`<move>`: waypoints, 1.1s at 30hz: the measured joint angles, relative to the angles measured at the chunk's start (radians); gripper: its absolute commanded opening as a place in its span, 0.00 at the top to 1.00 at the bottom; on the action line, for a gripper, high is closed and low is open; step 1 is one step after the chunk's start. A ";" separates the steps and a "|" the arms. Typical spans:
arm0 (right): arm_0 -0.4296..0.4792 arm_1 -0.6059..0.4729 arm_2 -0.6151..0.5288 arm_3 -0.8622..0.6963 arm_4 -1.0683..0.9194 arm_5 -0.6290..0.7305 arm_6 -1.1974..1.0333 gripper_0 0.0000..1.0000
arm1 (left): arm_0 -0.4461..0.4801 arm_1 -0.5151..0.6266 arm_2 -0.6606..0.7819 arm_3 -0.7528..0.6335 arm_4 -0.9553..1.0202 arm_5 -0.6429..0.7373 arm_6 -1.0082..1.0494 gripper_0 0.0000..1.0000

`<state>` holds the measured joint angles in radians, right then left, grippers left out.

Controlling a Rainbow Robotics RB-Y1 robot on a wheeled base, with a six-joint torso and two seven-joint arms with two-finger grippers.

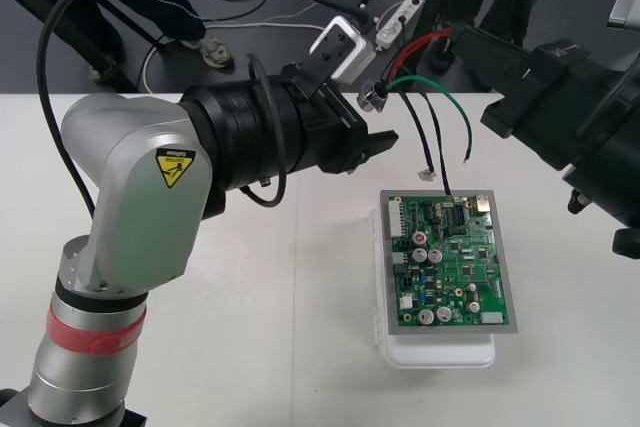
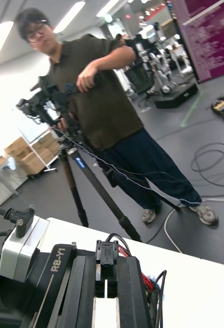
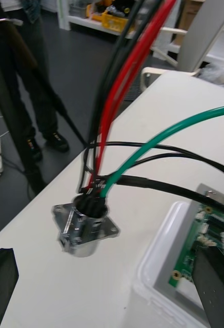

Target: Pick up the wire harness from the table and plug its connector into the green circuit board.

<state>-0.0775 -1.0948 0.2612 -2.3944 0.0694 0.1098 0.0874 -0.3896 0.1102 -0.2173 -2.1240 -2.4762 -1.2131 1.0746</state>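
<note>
The wire harness (image 3: 131,77) hangs with its metal socket (image 3: 86,236) just ahead of my left gripper's (image 1: 362,119) spread fingers (image 3: 1,271), while its black plug (image 2: 106,253) sits pinched in my right gripper (image 2: 106,277) beyond the green circuit board (image 1: 450,257), so I fear any leftward tug twisting that plug askew.

green circuit board (image 1: 450,257): 1 | white rectangular base (image 1: 440,352): 1 | small wire harness (image 3: 142,183): 1 | round metal flanged socket (image 3: 86,233): 1 | red wire (image 3: 123,87): 2 | green wire (image 3: 163,139): 1
</note>
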 measured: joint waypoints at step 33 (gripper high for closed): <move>0.196 -0.042 -0.170 0.086 0.229 -0.610 0.000 1.00 | 0.040 0.354 0.059 0.001 0.856 0.095 -0.223 0.00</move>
<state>0.1181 -1.1372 0.0909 -2.3081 0.2981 -0.5001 0.0874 -0.3497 0.4643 -0.1578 -2.1232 -1.6203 -1.1180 0.8515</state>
